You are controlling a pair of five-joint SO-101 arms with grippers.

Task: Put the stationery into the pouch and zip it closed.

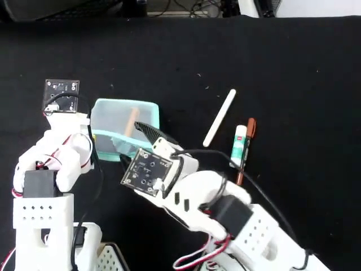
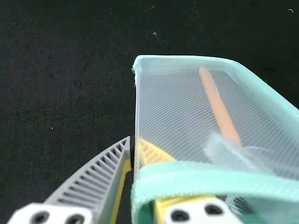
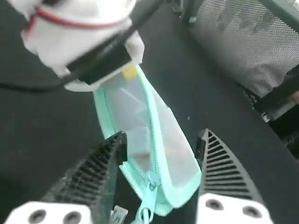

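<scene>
A translucent pouch with teal trim lies left of centre, with an orange pencil inside it. My left gripper is shut on the pouch's side wall, its grey finger outside and its yellow one behind the film. My right gripper is open, its black fingers straddling the pouch's zipper end. The teal zipper pull hangs between them. To the right on the table lie a white stick, a glue stick and a brown pen.
The black table stretches wide behind and to the right of the stationery. The right arm's body reaches in from the lower right, close beside the pen's near end. A mesh chair stands beyond the table.
</scene>
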